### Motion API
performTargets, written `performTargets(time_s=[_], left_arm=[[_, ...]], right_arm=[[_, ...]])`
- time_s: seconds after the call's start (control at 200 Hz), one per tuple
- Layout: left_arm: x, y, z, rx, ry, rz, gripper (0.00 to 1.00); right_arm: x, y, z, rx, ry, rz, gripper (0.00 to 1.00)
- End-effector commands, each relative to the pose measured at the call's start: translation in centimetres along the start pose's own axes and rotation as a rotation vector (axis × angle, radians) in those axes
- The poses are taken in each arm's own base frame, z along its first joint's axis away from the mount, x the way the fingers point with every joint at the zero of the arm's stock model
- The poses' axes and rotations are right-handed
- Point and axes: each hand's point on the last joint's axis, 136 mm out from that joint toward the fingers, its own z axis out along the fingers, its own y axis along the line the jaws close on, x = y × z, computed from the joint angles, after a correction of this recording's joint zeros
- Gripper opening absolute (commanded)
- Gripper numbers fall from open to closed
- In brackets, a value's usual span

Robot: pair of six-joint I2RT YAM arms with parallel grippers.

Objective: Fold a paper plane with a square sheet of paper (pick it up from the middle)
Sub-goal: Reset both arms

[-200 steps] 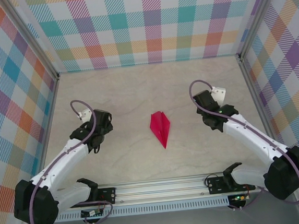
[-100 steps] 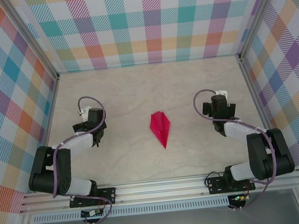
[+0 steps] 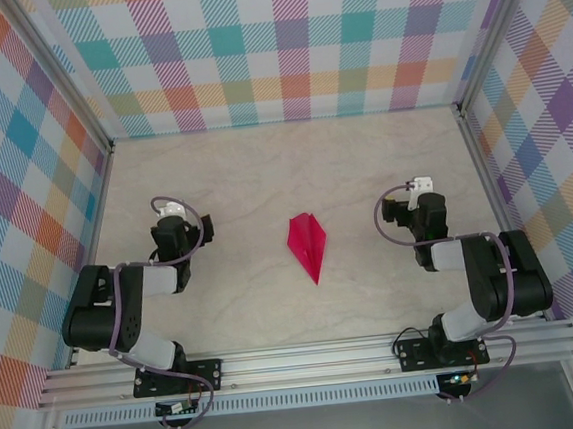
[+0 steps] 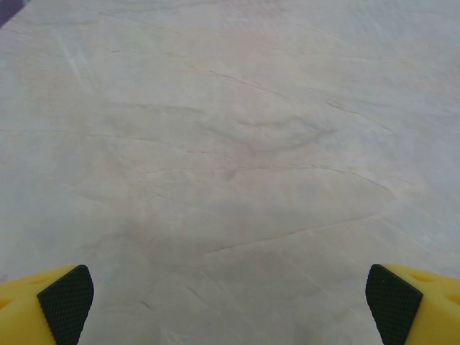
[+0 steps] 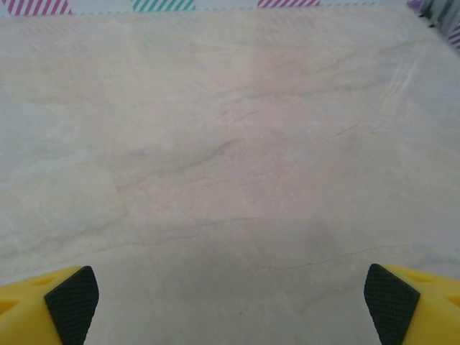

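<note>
Retracted: 2 arms, flanking paper plane (image 3: 307, 245); left gripper (image 4: 230, 302), right gripper (image 5: 231, 302) spread wide, empty; folding apparently complete.

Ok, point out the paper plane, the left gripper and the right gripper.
paper plane (image 3: 307, 245), top external view, middle of its folded body.
left gripper (image 4: 230, 302), left wrist view, midway between its open fingertips.
right gripper (image 5: 231, 302), right wrist view, midway between its open fingertips.

From the left wrist I see my left gripper (image 4: 230, 305) spread wide, its yellow fingers with black textured pads (image 4: 66, 303) sitting at the near left and near right corners, over the pale, faintly veined tabletop (image 4: 237, 136).
</note>
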Motion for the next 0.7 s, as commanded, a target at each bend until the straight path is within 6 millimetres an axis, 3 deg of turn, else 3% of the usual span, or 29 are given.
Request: performTargets(time_s=[0.0, 0.115, 0.695], left_arm=[[-1.5, -0.6, 0.4, 0.075, -0.063, -0.011, 1.00], [-1.5, -0.4, 0.4, 0.068, -0.061, -0.019, 1.00], [-1.5, -0.9, 0.3, 0.081, -0.063, 0.003, 1.00]], right_arm=[[-1.9, 0.8, 0.1, -0.046, -0.076, -0.005, 1.00], [-1.9, -1.5, 0.3, 0.074, -0.063, 0.064, 1.00], [-2.0, -1.5, 0.3, 0.072, -0.069, 0.061, 1.00]])
